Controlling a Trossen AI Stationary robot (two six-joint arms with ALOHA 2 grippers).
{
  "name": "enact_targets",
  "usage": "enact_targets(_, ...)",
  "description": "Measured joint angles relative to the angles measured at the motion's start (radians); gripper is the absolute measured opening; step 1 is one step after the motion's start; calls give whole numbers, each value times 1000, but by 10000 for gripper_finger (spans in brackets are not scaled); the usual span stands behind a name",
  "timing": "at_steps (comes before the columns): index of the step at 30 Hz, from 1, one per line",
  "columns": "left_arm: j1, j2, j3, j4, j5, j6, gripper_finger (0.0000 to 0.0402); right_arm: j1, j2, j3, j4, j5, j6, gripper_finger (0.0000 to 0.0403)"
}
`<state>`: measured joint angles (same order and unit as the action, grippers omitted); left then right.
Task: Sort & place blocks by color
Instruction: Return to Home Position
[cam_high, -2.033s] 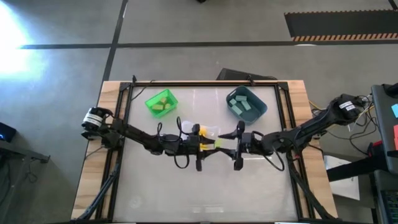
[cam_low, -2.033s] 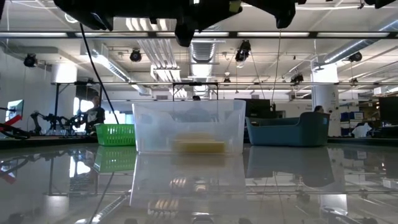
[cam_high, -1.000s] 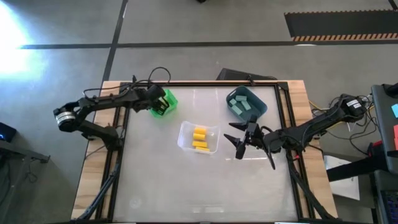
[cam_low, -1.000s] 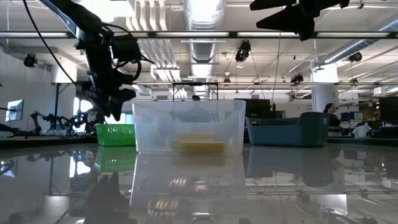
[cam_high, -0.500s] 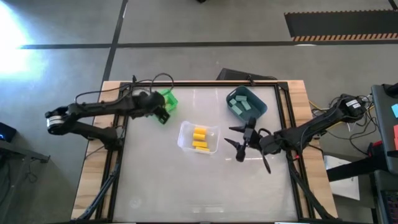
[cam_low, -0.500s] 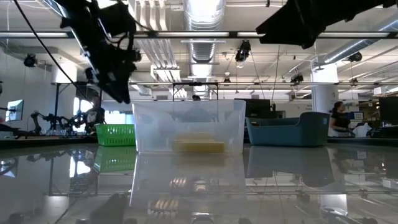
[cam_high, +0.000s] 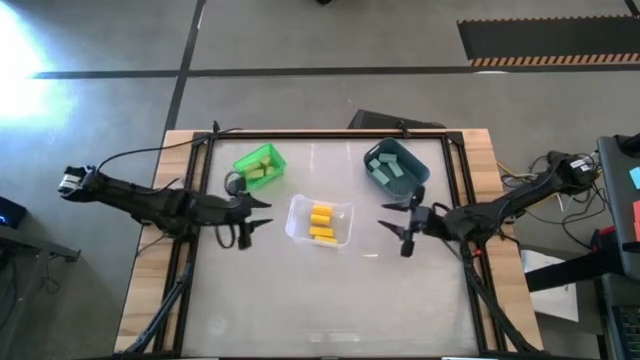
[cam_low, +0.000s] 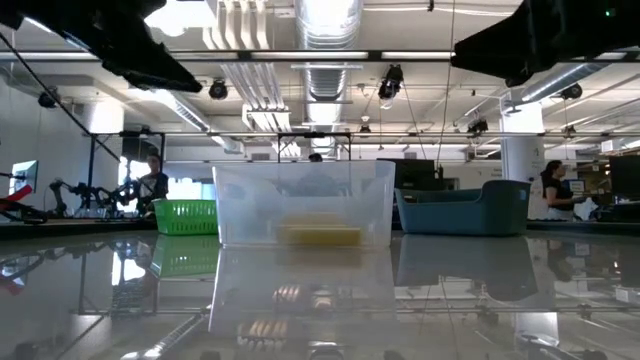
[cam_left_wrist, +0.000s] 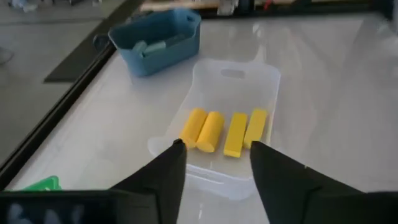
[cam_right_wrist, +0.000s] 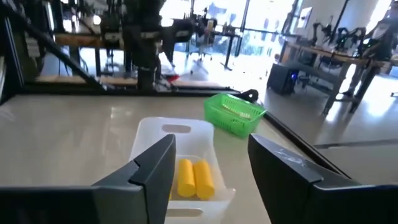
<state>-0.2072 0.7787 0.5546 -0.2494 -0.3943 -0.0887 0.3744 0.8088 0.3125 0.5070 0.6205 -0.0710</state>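
Hovering above the left half of the tabletop, between its left edge and its middle, the left gripper points toward the clear bin. Its jaws stand wide apart and nothing is between them; its wrist view looks through the gap straight onto that bin.

Just beyond the left gripper, near the far left corner, sits the green bin with the green blocks lying loose inside it.

At the middle of the tabletop is the clear bin. Four yellow blocks lie side by side on its floor, in two touching pairs.

Near the far edge, right of the middle, sits the blue bin, and the teal blocks lie piled inside it.

Nearer than the blue bin, the right gripper hangs above the right half of the tabletop and faces the clear bin from the other side. Its jaws are also spread wide and carry nothing.

No block lies on the bare tabletop. In the low view both arms show only as dark shapes along the top, well above the bins, and a person stands in the room behind.
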Motion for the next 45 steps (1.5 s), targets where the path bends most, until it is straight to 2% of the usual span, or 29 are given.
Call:
enact_targets(7, -10, -219, -170, 102, 28, 1, 88, -2, -222, -129, 0, 0, 0, 170)
enact_targets(15, -9, -414, -267, 115, 92, 13, 6, -2, -379, -211, 1, 0, -31, 140)
enact_targets(18, -9, -500, -314, 141, 103, 46, 5, -2, -405, -233, 18, 1, -73, 129)
enact_targets(23, -9, -633, -383, 170, 102, 94, 2, -2, -449, -299, 155, -1, -179, 111)
enact_targets(29, -9, -760, -450, 167, 102, 133, 0, -2, -502, -300, 143, -45, -259, 91)
enact_targets(34, -9, -758, -475, 172, 102, 151, 0, -2, -587, -300, 135, -45, -326, 75)
enact_targets(45, -9, -759, -516, 230, 92, 148, 0, -2, -808, -301, -123, -70, -346, 62)
